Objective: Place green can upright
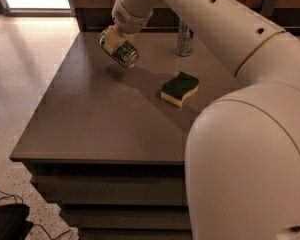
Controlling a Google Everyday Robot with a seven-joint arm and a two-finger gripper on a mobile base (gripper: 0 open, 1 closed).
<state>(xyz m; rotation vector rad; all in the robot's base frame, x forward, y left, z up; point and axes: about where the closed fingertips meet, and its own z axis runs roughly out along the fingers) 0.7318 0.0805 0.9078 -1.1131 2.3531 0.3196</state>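
Camera view: hand [115, 43] noted over the far left part of the counter [90, 129], at the end of the arm [215, 29] reaching in from the right. Hand seen pinched on the green can [125, 54], pale fingers [109, 40] pressed against its body. Can held off the surface, judged from its shadow [121, 72] lying apart below it. Long axis recorded as slanted, neither upright nor flat: it runs from upper left down to lower right, with one shiny end turned down, to the right and toward the camera. The other end is partly hidden by the hand. Step in hand judged to be the righting of the can before set-down. To be done well, the wrist should be rotated until the axis stands vertical and the lower end faces the counter squarely; only then should the can be lowered. Release is best held back until the base is seated flat, since a rim-first landing could let it roll. Sponge [180, 88] and silver can [184, 38] lie well apart to the right, so the spot beneath should serve.
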